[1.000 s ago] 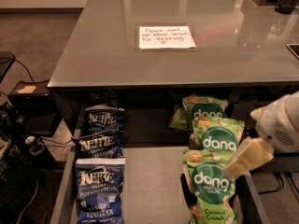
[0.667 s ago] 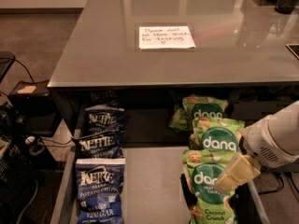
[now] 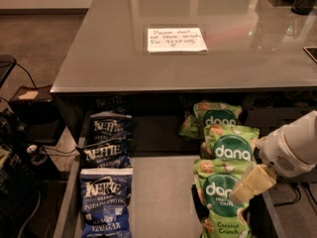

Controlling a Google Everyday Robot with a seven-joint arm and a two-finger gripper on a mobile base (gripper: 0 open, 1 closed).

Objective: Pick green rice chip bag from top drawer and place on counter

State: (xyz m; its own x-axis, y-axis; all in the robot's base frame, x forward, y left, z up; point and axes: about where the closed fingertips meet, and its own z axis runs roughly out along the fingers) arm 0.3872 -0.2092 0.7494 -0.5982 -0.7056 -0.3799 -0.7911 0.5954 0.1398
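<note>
**Gripper at the right side of the open top drawer**

We show the gripper (image 3: 250, 183) as a pale yellow piece on a white rounded wrist (image 3: 292, 150). It reaches in from the right and points down and to the left. It is open. Its tip overlaps the right edge of the green rice chip bag (image 3: 218, 207), which lies flat just left of and below the gripper, inside the top drawer (image 3: 163, 192). We cannot tell whether the two touch. Just behind the gripper, toward the counter, a second dang bag (image 3: 232, 150) overlaps the top of the first. A third dang bag (image 3: 218, 117) lies farther back, near the counter's dark front edge. Well to the left of the gripper, across the bare grey drawer floor, three dark blue Kettle bags (image 3: 106, 207) form an overlapping row running front to back. Beyond the gripper, the glossy grey counter (image 3: 99, 43) fills the upper field. It bears a white handwritten note (image 3: 177, 39), up and to the left of the gripper.
</note>
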